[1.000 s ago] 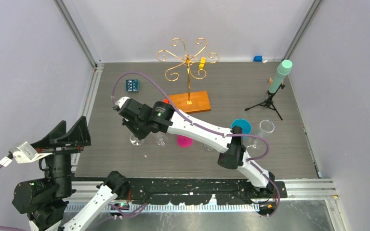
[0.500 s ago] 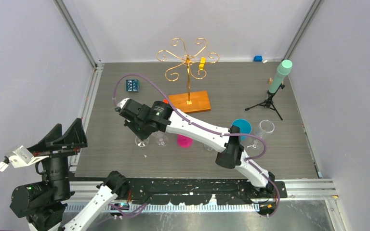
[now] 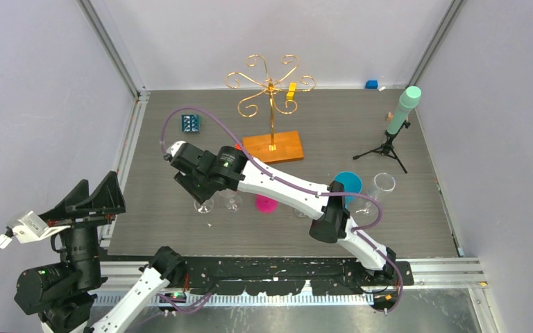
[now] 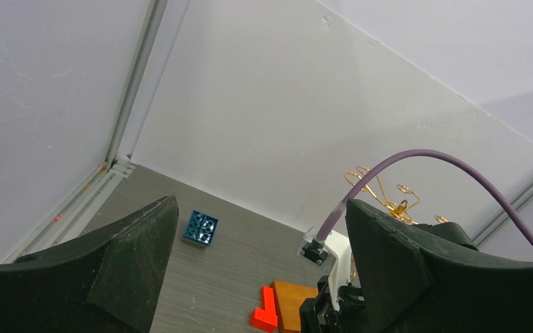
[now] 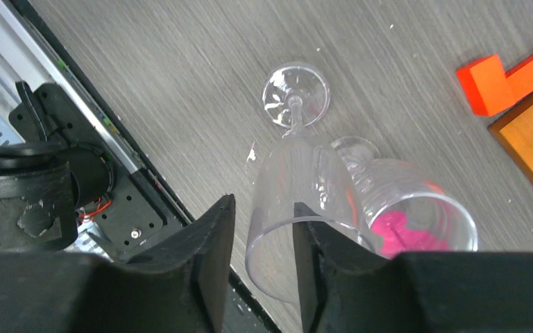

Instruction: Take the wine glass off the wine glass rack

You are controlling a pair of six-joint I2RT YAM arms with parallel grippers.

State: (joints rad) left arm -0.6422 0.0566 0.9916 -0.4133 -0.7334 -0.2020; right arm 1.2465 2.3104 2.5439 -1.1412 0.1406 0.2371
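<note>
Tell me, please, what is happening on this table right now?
The right gripper is stretched across to the near left part of the table. There a clear wine glass stands on its foot beside a second clear glass. The gripper's fingers straddle the wine glass's rim with a gap between them, so it seems not to be clamped. No glass shows on the gold wine glass rack at the back. The left gripper is open and empty, off at the near left corner.

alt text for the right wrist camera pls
A clear wine glass stands upright on the grey table, its rim between the right gripper's parted black fingers. A second glass stands close beside it, with an orange block beyond.
</note>
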